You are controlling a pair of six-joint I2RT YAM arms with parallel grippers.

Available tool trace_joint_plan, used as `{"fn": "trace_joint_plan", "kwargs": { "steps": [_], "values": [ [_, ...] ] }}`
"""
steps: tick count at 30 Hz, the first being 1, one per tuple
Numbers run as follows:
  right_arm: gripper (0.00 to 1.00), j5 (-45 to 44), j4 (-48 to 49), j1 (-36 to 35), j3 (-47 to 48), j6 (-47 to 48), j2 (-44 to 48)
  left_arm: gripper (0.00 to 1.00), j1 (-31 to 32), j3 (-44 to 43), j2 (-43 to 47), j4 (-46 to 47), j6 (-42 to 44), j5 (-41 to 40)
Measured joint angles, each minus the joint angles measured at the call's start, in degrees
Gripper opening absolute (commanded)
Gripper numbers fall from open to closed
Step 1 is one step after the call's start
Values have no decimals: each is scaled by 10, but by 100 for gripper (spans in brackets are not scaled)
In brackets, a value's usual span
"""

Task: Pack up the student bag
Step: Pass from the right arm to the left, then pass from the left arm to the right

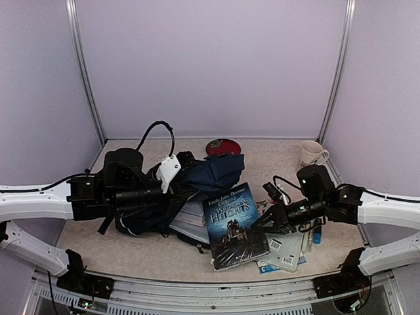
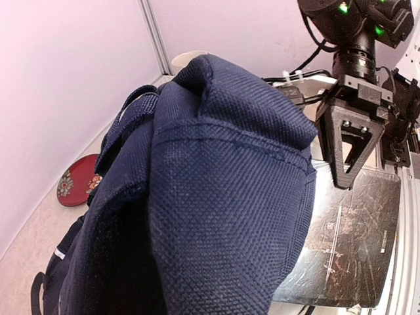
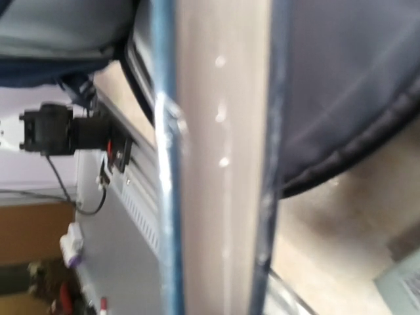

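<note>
At the left of the table (image 1: 131,252), the left end effector (image 1: 172,172) reaches into the raised fabric of the student bag (image 1: 213,174). Its wrist camera is so filled with navy weave (image 2: 216,197) that we see no fingers, so we cannot tell whether it is clamped or parted. The bag lies left of centre with its dark body slumped beside the left arm. One flap is lifted and folded over toward the middle. Under that flap we see the pale page edges of what looks like a stack of books (image 1: 191,216). Behind the bag, near the back wall, sits a red plate (image 1: 223,146).

At centre a dark paperback (image 1: 235,223) titled "Wuthering Heights" lies tilted, its upper left corner tucked against the bag. The right end effector (image 1: 266,222) is closed on the paperback's right edge. In the left wrist view its black fingers (image 2: 346,177) come together over the glossy cover, and in the right wrist view the cream page block (image 3: 220,164) runs close across the frame. Just right of the paperback lie a few booklets (image 1: 282,252) and a blue pen (image 1: 317,234). A white mug (image 1: 312,154) stands at the far right corner.
</note>
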State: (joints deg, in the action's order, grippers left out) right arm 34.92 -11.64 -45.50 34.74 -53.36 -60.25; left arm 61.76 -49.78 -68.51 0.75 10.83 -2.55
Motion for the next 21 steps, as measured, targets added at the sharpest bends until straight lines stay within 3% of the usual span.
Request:
{"fn": "trace_joint_plan", "kwargs": {
  "steps": [13, 21],
  "values": [
    [0, 139, 128, 1, 108, 12, -255, 0, 0, 17, 2, -3, 17, 61],
    [37, 125, 80, 9, 210, 68, -353, 0, -1, 23, 3, -3, 20, 71]
  ]
}}
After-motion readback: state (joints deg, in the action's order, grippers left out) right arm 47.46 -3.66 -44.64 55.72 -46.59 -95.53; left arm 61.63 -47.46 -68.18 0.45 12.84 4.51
